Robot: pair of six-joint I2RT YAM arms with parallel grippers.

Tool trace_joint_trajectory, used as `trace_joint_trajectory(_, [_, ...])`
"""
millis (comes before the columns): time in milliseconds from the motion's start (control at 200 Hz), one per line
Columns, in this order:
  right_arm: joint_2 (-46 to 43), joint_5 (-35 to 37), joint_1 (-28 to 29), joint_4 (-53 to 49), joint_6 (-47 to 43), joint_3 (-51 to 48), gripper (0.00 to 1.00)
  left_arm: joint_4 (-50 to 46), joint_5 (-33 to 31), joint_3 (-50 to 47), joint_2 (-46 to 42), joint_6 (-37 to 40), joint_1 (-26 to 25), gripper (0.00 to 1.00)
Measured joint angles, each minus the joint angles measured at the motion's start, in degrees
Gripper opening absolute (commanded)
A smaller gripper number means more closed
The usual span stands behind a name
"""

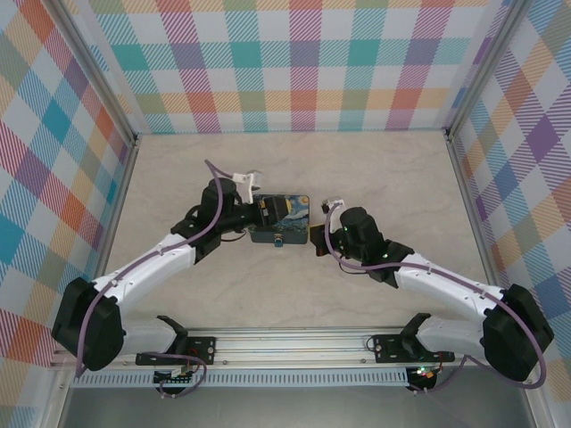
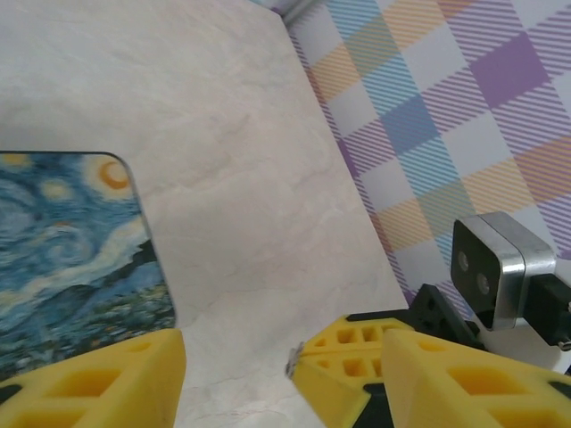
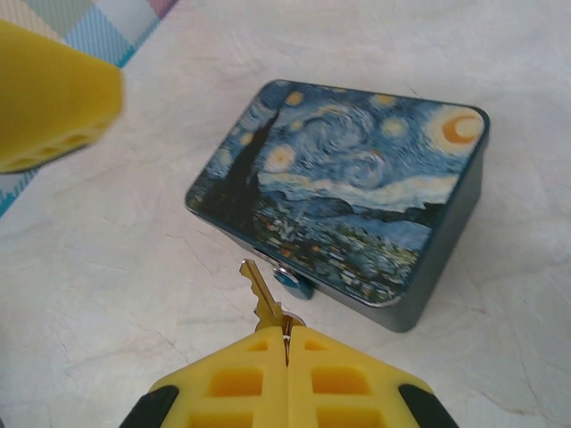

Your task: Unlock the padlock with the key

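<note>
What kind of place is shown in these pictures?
Probably a robot test cell: two arms bolted to a metal rail, and plaid walls on three sides of a pale table holding a painted tin.

readable text: none in any view | tin lid (image 3: pixel 348 187): painted starry night sky, no lettering legible | padlock (image 3: pixel 292 283): too small to read | key (image 3: pixel 260 294): no stamp legible

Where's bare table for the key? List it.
Bare: pale tabletop between the painted Starry Night tin box and the plaid back wall; also between the arms. Crowded: the tin's right side, where the right claw holds the small gold-coloured key in the air.
</note>
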Motion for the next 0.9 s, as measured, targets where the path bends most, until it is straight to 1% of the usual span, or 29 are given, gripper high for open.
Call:
trace_joint_trajectory(170, [-0.4, -0.7, 0.7, 2.2, -0.3, 0.0, 0.00, 0.0, 0.7, 2.2, 2.8, 1.3, -2.1, 0.47])
trace_joint_trajectory(355, [-0.4, -0.8, 1.0, 2.8, -0.3, 0.0, 0.00, 0.0, 0.8, 2.5, 4.5, 1.8, -3.7, 0.42])
trace_joint_trajectory(490, [-0.4, -1.0, 1.1, 3.0, -0.3, 0.0, 0.00, -0.1, 0.9, 2.6, 5.4, 2.4, -4.2, 0.38])
trace_joint_trajectory(665, [-0.4, -1.0, 1.1, 3.0, -0.1, 0.0, 0.00, -0.1, 0.9, 2.6, 5.9, 2.7, -4.5, 0.31])
trace_joint_trajectory(900, [-0.4, -1.0, 1.1, 3.8, 0.2, 0.0, 0.00, -0.1, 0.8, 3.3, 6.8, 2.8, -5.1, 0.26])
